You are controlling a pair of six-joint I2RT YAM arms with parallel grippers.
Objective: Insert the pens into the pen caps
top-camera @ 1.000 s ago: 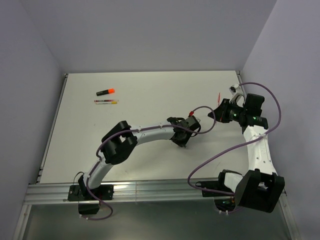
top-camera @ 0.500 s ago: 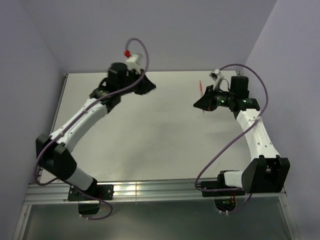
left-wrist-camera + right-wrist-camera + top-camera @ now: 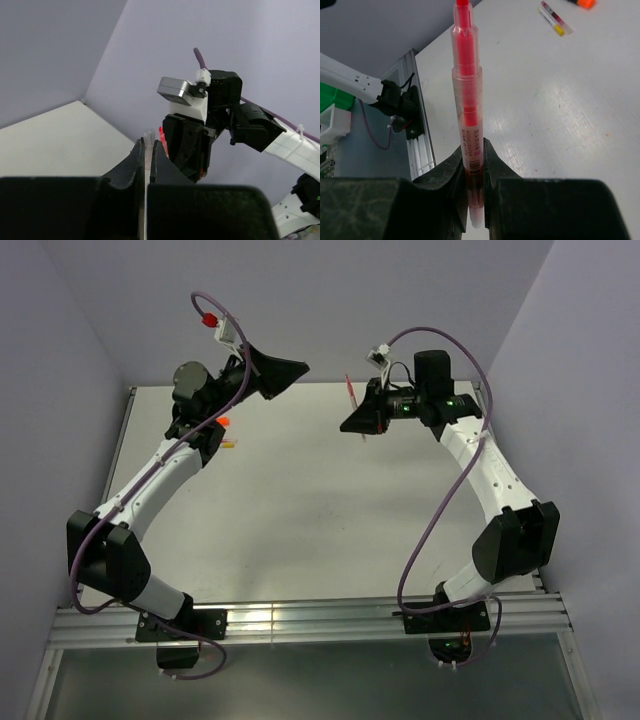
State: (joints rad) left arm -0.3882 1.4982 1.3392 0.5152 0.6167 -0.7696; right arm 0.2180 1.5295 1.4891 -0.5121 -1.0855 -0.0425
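Note:
My right gripper [image 3: 474, 156] is shut on the lower barrel of a translucent red highlighter pen [image 3: 466, 95], which stands upright out of the jaws. In the top view this pen [image 3: 351, 395] is held in the air over the table's far edge by the right gripper [image 3: 350, 424]. My left gripper [image 3: 148, 146] is shut on a small clear-white pen cap [image 3: 149, 135], whose end pokes past the fingertips. The left gripper [image 3: 298, 368] hangs raised, pointing right at the red pen [image 3: 161, 134], a short gap apart.
A stubby black marker with an orange end [image 3: 222, 422] and a thin pen with a yellow end [image 3: 553, 19] lie on the white table [image 3: 300, 500] at the back left, below the left arm. Grey walls close in the back and both sides.
Both arms have lifted off the table. The left gripper swung up to the back left with the cap. The right gripper carried the red pen left, toward it.

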